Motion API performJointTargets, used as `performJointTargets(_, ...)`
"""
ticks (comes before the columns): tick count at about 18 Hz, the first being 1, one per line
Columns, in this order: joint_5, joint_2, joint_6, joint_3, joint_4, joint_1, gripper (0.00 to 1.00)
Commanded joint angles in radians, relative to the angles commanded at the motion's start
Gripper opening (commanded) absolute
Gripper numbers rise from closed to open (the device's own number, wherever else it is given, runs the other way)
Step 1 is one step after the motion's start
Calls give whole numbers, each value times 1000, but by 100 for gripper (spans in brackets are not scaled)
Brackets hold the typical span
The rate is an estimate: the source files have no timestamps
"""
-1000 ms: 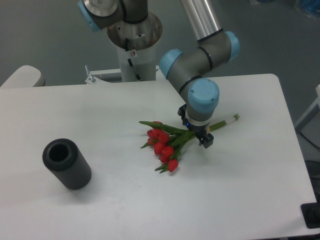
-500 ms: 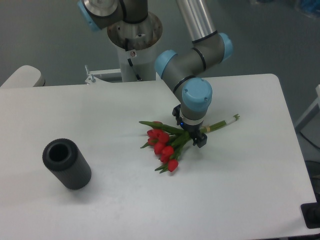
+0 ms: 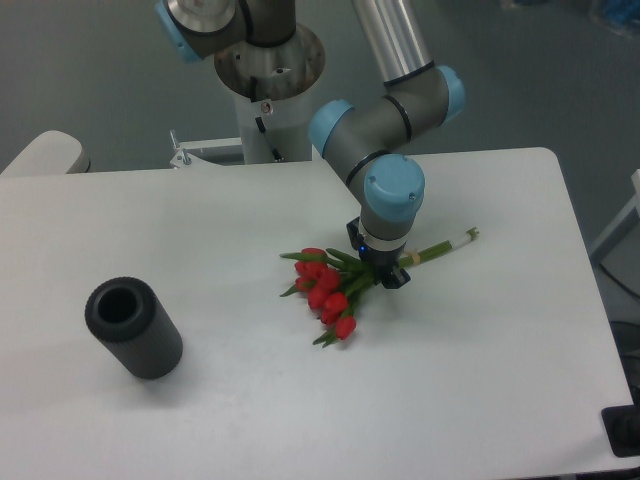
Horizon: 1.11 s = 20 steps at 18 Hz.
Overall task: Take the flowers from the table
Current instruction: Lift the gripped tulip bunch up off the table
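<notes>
Lying on the big white flat table (image 3: 480,380), the small bunch of red tulips with green stems (image 3: 335,285) is now gripped at its stems by the end effector (image 3: 385,272), and its blooms are seen slightly shifted, but lifting has not begun.

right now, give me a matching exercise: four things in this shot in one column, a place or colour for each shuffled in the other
Things:
1. flowers
2. cylinder
3. gripper
4. table

Places or colours:
A. white, under everything
B. dark, standing at the left
C. red heads, green stems, mid-table
D. over the stems, below the blue cap

Pairs: 1-C, 2-B, 3-D, 4-A
</notes>
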Motion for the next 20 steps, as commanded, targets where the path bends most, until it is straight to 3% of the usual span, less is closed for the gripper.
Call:
performJointTargets(4,-2,5,6,38,-8,2,26)
performJointTargets(7,-9,6,14,106,-34,0,25)
performJointTargets(12,-118,18,-3,273,-185,-24,25)
performJointTargets(15,-234,6,-55,388,-274,-32,25)
performJointTargets(20,-500,2,-182,451,-270,-6,25)
